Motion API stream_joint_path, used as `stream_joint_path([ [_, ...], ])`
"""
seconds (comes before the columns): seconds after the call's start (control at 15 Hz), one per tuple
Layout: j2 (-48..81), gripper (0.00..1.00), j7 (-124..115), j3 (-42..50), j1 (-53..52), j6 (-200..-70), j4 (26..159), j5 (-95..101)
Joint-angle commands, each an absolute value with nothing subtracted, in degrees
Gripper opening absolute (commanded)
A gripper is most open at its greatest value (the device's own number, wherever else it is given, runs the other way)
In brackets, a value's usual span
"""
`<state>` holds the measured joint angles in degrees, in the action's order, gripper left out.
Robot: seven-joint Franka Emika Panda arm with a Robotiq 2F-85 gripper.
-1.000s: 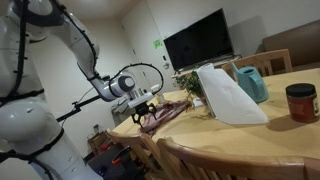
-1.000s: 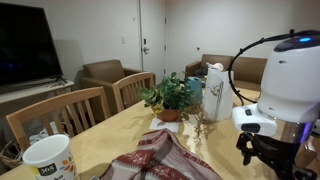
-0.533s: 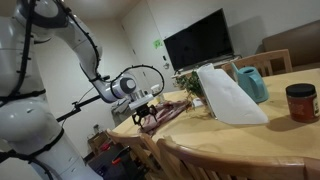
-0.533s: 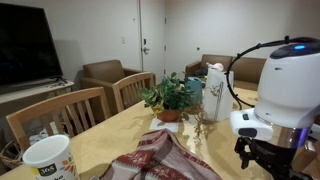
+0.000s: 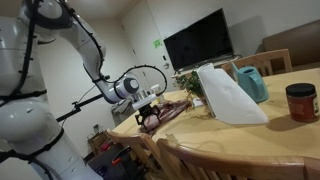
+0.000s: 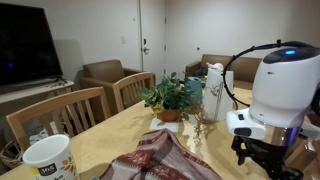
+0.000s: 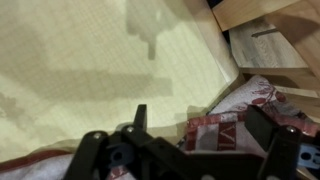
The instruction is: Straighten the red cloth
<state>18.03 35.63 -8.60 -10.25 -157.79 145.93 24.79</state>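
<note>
Maroon fabric with paler pink bands, the red cloth (image 6: 158,156) lies rumpled on the pale wooden surface (image 6: 120,130), close to its near edge and just in front of a potted plant (image 6: 176,96). In an exterior view the red cloth (image 5: 166,112) sits bunched at the end of the surface (image 5: 255,135), nearest the robot. The folds run lengthwise and none of it lies flat.

The hand (image 5: 143,107) hangs over that end of the cloth, tipped downward on the white arm. Its jaws stand wide and carry nothing. In the wrist view the hand (image 7: 198,125) frames the cloth (image 7: 232,118), with the dark fingers (image 7: 272,135) well apart on either side of a folded patch. More of the fabric shows at the lower left corner. Whether the fingertips touch the fabric cannot be told. In an exterior view the hand (image 6: 256,160) is low at the right, beside the cloth and under the bulky white wrist.

Farther along the surface stand a tall white sheet-like object (image 5: 228,95), a teal jug (image 5: 251,83) and a black-lidded red jar (image 5: 300,102). A white mug (image 6: 50,160) sits at the near corner. Wooden chairs (image 6: 62,116) line one side, and a dark television (image 5: 198,40) stands behind them.
</note>
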Motion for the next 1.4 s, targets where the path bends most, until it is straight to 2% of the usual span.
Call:
stream_joint_path([
  [0.0, 22.25, 1.0, 32.85, -7.8, -10.8, -160.25, 142.9, 27.39],
  [0.87, 31.37, 1.0, 30.65, -8.1, -12.16, -162.48, 136.95, 27.48],
  [0.93, 31.54, 0.98, 30.58, -8.06, -12.31, -162.36, 136.71, 27.51],
  [1.0, 31.68, 0.73, 30.4, -7.96, -12.54, -162.38, 136.53, 27.59],
  [1.07, 31.75, 0.73, 30.18, -7.86, -12.78, -162.34, 136.39, 27.7],
  [1.33, 31.73, 0.44, 29.1, -7.75, -13.27, -161.96, 135.73, 28.0],
])
